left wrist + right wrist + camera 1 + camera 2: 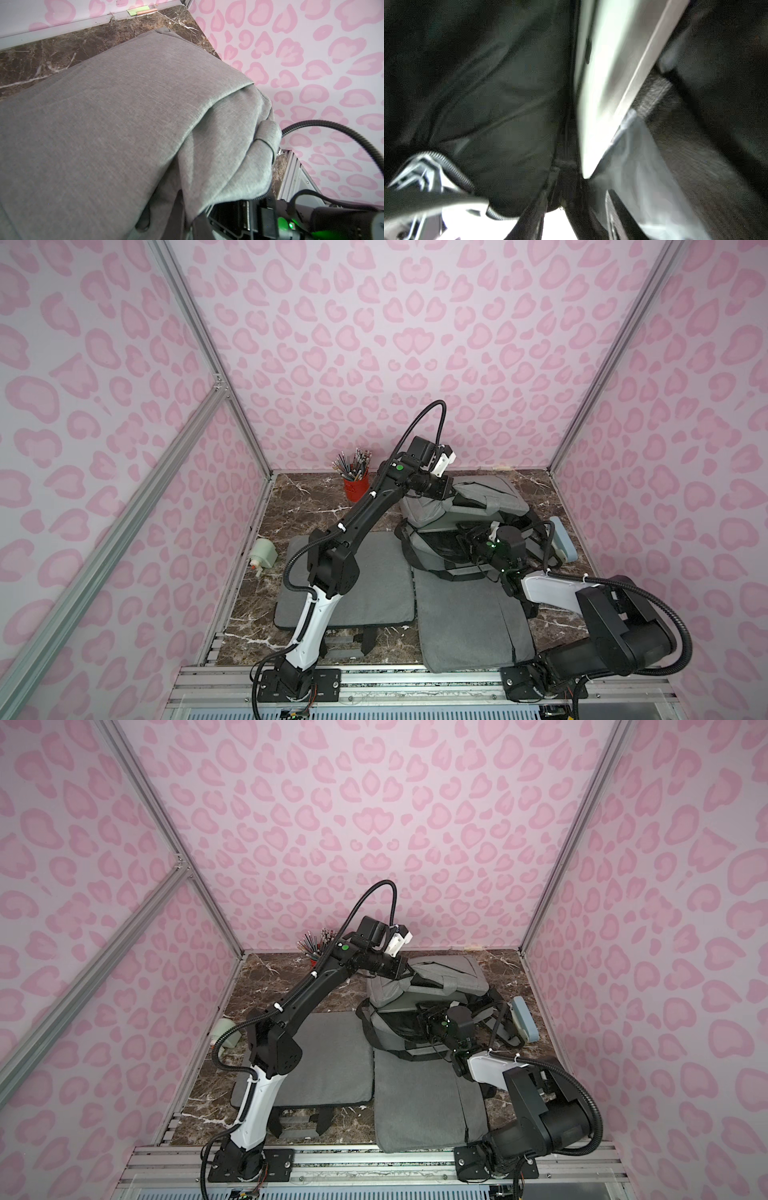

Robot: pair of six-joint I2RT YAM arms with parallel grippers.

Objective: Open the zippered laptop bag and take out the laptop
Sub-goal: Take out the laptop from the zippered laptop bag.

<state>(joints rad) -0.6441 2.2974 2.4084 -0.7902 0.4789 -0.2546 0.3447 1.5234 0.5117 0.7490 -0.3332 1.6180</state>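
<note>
The grey laptop bag point(482, 489) point(453, 973) lies at the back right of the marble table, with its top flap lifted and its dark inside showing. My left gripper point(451, 491) point(405, 969) point(190, 216) is shut on the edge of that grey flap point(145, 114) and holds it up. My right gripper point(469, 537) point(426, 1017) point(563, 187) reaches into the bag's mouth. Its fingers stand a little apart around a dark fold of lining. The silver laptop point(602, 83) stands just beyond the fingertips, and its corner is beside one finger.
Two flat grey padded sleeves point(374, 585) point(469, 622) lie in front of the bag. A red cup of pencils point(356, 487) stands at the back. A pale green bottle point(264, 553) lies at the left edge. A blue-grey pad point(563, 543) leans at the right.
</note>
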